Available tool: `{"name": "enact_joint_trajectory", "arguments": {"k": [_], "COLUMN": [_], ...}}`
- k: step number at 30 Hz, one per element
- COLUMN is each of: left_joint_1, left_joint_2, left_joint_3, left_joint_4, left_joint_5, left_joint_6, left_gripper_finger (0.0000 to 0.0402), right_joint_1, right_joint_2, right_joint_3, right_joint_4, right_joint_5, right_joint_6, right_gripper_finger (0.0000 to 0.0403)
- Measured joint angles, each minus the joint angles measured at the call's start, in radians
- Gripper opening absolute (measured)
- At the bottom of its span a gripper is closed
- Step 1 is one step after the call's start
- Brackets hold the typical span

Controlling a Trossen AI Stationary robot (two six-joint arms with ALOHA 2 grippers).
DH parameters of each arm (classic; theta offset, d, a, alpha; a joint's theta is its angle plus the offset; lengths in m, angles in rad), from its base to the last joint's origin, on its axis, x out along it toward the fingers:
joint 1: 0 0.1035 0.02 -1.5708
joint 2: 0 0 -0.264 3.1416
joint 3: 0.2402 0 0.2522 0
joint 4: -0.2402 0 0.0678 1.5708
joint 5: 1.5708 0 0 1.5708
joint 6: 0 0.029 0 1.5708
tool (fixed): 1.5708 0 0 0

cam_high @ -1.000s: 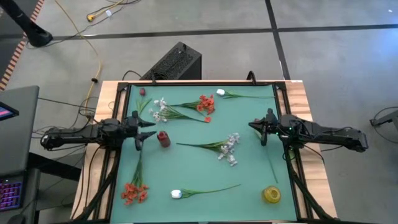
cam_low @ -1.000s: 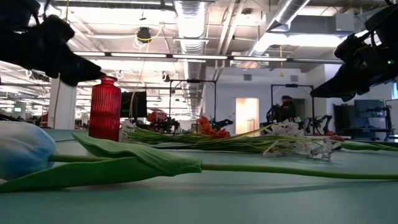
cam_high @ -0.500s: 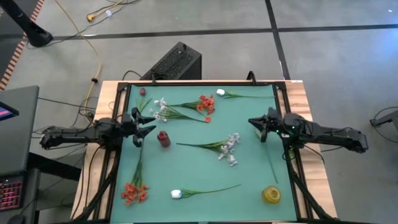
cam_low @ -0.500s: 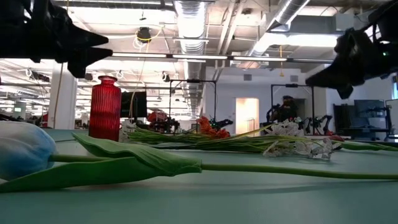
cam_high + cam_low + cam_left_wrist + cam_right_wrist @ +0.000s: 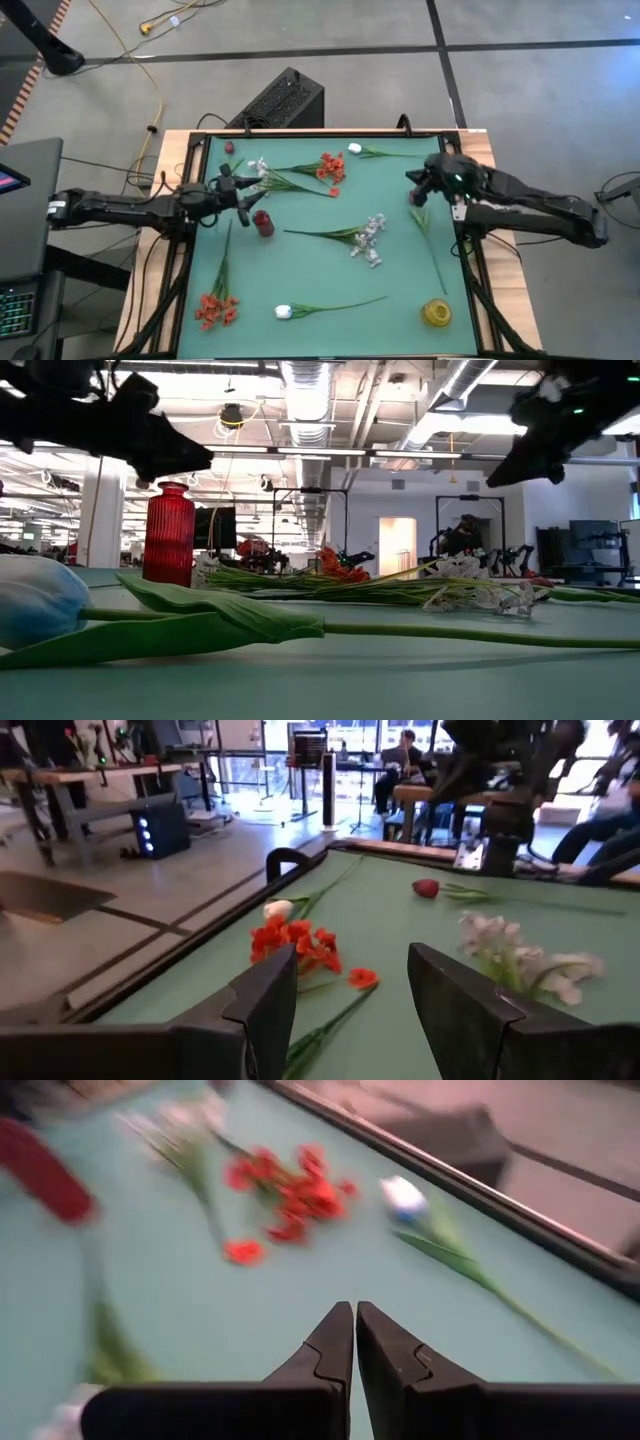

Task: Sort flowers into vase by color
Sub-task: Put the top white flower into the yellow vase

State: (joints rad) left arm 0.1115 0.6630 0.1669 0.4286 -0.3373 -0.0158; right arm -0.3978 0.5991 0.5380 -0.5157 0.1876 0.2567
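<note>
Green mat | orange clusters: 2 | red vase: 1

The left gripper has advanced from beside the red vase to just beyond it, nearer the white spray, its fingers spread apart. The right gripper has swung away from the vase's level toward the far white bud, with its fingertips pressed together.

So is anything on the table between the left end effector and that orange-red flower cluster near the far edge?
Yes, there are flowers in between. The left end effector is open, with the white spray and its green stems between it and the orange-red cluster.
</note>
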Motion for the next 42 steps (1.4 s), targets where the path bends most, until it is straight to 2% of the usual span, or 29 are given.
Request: {"name": "enact_joint_trajectory", "arguments": {"k": [6, 10, 15, 20, 25, 31, 34, 42], "left_joint_1": [0.018, 0.018, 0.018, 0.018, 0.021, 0.054, 0.079, 0.133], "left_joint_2": [0.124, 0.151, 0.147, 0.148, 0.149, 0.149, 0.149, 0.149], "left_joint_3": [0.065, 0.095, 0.115, 0.133, 0.134, 0.134, 0.134, 0.134], "left_joint_4": [0.004, 0.002, 0.004, 0.003, 0.003, 0.003, 0.003, 0.004], "left_joint_5": [0.001, 0.017, 0.057, 0.061, 0.062, 0.062, 0.066, 0.125], "left_joint_6": [0.035, 0.066, 0.110, 0.154, 0.196, 0.214, 0.214, 0.214], "left_gripper_finger": [0.0180, 0.0180, 0.0180, 0.0180, 0.0180, 0.0180, 0.0180, 0.0180], "right_joint_1": [-0.225, -0.341, -0.427, -0.487, -0.529, -0.512, -0.492, -0.447], "right_joint_2": [0.347, 0.560, 0.766, 0.925, 1.046, 1.141, 1.177, 1.223], "right_joint_3": [0.146, 0.233, 0.341, 0.413, 0.476, 0.536, 0.568, 0.594], "right_joint_4": [-0.059, -0.096, -0.151, -0.175, -0.183, -0.179, -0.175, -0.146], "right_joint_5": [-0.165, -0.185, -0.186, -0.185, -0.157, -0.105, -0.056, -0.009], "right_joint_6": [-0.202, -0.315, -0.445, -0.536, -0.547, -0.573, -0.596, -0.658], "right_gripper_finger": [0.0080, 0.0131, 0.0199, 0.0232, 0.0234, 0.0234, 0.0234, 0.0234]}}
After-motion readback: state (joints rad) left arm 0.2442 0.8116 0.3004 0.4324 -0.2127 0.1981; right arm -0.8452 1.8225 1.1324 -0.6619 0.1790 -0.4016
